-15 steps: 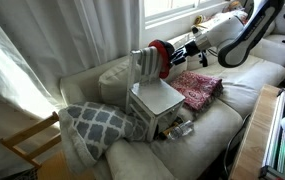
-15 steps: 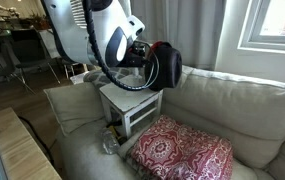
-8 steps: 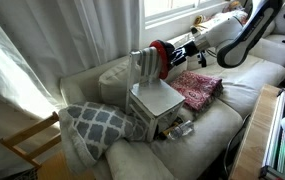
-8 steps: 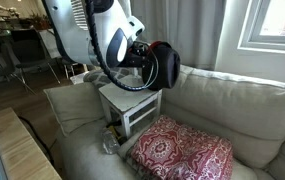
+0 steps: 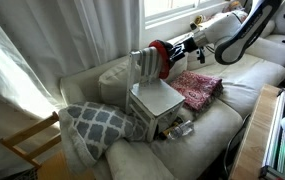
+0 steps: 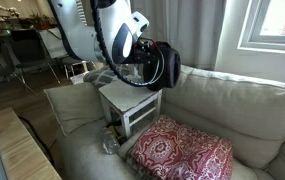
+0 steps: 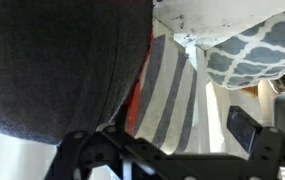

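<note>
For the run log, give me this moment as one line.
claw: open | nearest: black-and-red fabric item | contact: unclear | around: white slatted chair

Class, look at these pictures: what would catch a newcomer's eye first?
A white robot arm reaches over a pale sofa, its open gripper close to a black-and-red bundle. The bundle hangs on the backrest of a small white chair standing on the sofa, with a red patterned cushion beside it.
</note>
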Robot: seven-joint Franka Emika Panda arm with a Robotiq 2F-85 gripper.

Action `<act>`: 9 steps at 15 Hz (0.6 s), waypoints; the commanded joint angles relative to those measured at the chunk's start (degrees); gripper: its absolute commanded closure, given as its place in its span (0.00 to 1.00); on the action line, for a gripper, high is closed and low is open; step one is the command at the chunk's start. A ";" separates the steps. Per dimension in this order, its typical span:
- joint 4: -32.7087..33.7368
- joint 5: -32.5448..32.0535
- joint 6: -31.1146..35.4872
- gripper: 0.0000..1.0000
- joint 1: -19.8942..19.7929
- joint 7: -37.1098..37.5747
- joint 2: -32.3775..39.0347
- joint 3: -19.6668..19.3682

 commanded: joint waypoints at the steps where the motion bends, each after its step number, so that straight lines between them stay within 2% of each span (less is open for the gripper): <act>1: -0.10 1.77 -2.46 0.00 -0.67 0.93 -4.84 -0.29; 5: 0.69 4.31 -3.65 0.00 -0.27 0.61 -7.96 -0.91; 9: 2.66 15.04 -4.32 0.00 3.06 0.62 -9.33 -2.61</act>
